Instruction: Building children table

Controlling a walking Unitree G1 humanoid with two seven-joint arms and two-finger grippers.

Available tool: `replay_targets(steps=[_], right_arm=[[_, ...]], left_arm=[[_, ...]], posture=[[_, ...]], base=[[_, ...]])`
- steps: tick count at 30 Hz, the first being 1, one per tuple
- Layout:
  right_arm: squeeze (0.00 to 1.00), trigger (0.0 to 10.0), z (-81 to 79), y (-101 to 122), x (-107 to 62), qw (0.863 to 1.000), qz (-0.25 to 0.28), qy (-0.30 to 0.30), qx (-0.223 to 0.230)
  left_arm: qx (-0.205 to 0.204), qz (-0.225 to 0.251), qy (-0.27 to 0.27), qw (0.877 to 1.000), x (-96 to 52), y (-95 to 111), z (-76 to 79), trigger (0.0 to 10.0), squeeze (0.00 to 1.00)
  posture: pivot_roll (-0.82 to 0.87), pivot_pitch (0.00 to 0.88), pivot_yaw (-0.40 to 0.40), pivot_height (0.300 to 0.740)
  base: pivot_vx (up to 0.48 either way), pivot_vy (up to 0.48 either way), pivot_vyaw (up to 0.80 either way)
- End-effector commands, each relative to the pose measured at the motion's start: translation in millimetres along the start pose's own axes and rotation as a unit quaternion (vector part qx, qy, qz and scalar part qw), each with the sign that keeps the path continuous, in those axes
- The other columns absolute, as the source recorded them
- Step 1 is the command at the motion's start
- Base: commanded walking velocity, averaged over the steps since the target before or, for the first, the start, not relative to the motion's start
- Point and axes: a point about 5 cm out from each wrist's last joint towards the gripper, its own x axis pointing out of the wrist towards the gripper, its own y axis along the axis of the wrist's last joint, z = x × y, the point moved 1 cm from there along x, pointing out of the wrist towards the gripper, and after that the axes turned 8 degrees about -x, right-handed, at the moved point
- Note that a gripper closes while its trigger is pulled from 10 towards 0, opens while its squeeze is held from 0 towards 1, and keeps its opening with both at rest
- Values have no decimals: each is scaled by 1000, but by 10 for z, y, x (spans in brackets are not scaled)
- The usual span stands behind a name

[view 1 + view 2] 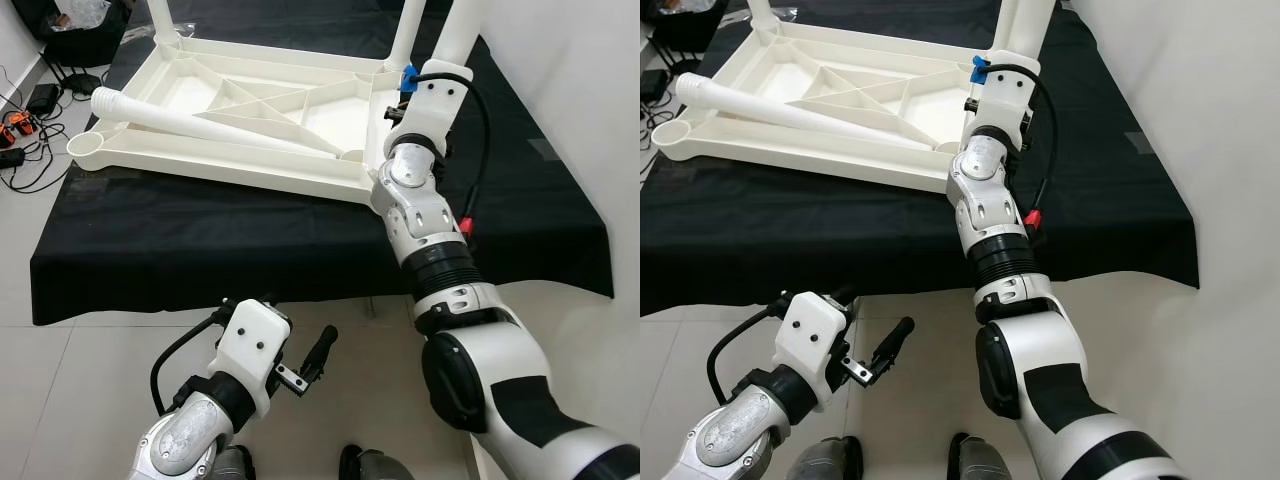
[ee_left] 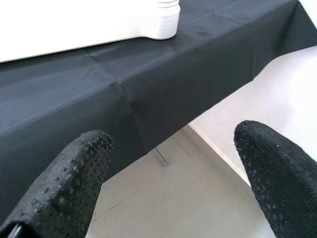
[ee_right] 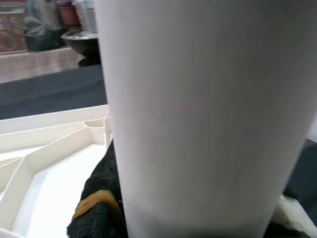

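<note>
On the black-draped counter (image 1: pixel 200 240) my right hand (image 3: pixel 163 218) reaches up, clamped on an upright leg (image 3: pixel 208 109) of the upturned tabletop (image 1: pixel 230 120); left hand (image 2: pixel 168 163) hangs spread.

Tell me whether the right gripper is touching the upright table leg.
Touching. In the right wrist view the white upright table leg sits pressed between the right gripper jaws, with a black finger flush against its side and no gap.

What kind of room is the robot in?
Probably a home room used as a work area: a table under a black cloth, a tiled floor, and cables and gadgets lying on it. An upside-down white tabletop is being assembled.
</note>
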Motion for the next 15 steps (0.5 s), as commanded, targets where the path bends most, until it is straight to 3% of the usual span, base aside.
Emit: replay_targets(steps=[1, 6, 15], right_arm=[[0, 10000, 141, -550, -73, 991, -103, -54, -59], [0, 10000, 155, -503, -94, 990, -87, -82, -69], [0, 10000, 177, -548, -168, 975, -104, -188, -63]], left_arm=[[-1, -7, 1, 1000, -1, -35, 1, 10000, 0], [0, -6, 2, 1000, 4, -32, -8, 10000, 0], [2, -1, 7, 1000, 25, -9, -27, 10000, 0]], posture=[[56, 199, -58, 740], [56, 199, -63, 740], [77, 210, -58, 740]], base=[[0, 0, 0], [0, 0, 0], [0, 0, 0]])
